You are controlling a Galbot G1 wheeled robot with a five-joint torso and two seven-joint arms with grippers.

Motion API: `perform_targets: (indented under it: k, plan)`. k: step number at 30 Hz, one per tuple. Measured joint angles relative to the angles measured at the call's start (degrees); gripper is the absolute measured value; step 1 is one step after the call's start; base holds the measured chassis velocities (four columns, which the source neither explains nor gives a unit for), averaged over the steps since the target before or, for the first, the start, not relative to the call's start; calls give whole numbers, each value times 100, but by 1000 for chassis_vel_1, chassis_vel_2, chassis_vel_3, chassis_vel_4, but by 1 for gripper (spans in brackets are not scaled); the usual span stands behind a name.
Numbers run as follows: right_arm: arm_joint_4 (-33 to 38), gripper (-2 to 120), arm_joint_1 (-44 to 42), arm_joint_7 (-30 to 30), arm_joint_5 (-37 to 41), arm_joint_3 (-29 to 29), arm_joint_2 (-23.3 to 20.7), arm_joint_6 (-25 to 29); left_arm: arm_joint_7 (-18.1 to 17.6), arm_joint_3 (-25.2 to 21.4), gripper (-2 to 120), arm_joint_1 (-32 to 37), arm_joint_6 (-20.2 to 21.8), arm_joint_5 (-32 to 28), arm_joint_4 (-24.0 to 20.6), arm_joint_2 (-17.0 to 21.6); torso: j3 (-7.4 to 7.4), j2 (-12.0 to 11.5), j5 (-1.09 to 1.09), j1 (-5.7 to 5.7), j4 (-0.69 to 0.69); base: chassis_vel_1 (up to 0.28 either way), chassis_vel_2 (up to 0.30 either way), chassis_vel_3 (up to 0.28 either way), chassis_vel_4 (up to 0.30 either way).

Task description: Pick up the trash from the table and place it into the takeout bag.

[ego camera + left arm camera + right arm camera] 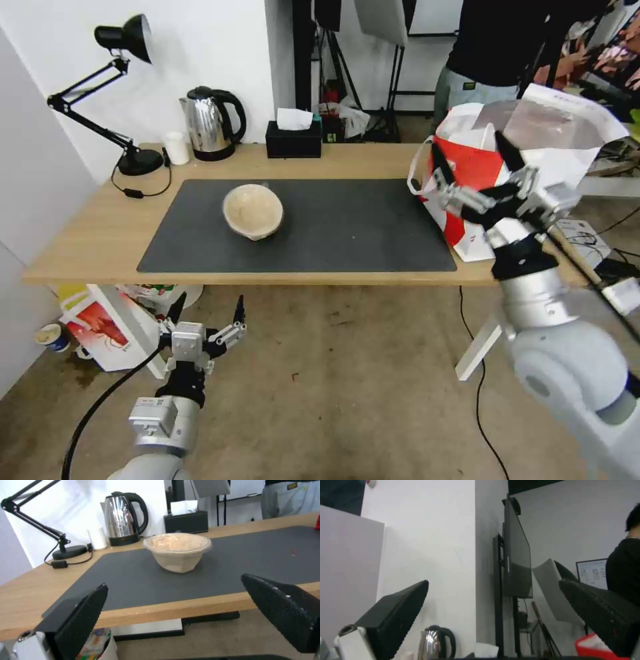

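One piece of trash, a beige lidded round bowl (253, 211) (177, 551), stands on the dark grey mat (333, 227) of the light-wood table (87, 233). The takeout bag (533, 160), white with a red panel and foil lining, stands open at the table's right end. My right gripper (475, 160) is open and empty, raised in front of the bag's red side. My left gripper (208, 313) hangs open below the table's front edge, short of the bowl, with nothing between its fingers (83, 615).
Along the back of the table stand a black desk lamp (127, 100), a small white cup (177, 147), a steel kettle (210, 123) and a black tissue box (293, 137). A red-and-white package (107, 327) sits on the floor under the left end. Cables trail at right.
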Motion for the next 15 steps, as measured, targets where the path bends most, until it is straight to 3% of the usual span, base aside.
perform_targets:
  k: [7, 15]
  plan:
    - [-37, 100, -75, 33, -150, -69, 49, 95, 0, 0, 100, 0, 0, 0, 0, 0, 0, 0, 1, 0, 0, 0, 0, 0, 0]
    - [-243, 100, -639, 381, -888, -391, 247, 661, 0, 0, 100, 0, 0, 0, 0, 0, 0, -1, 0, 1, 1, 0, 0, 0, 0]
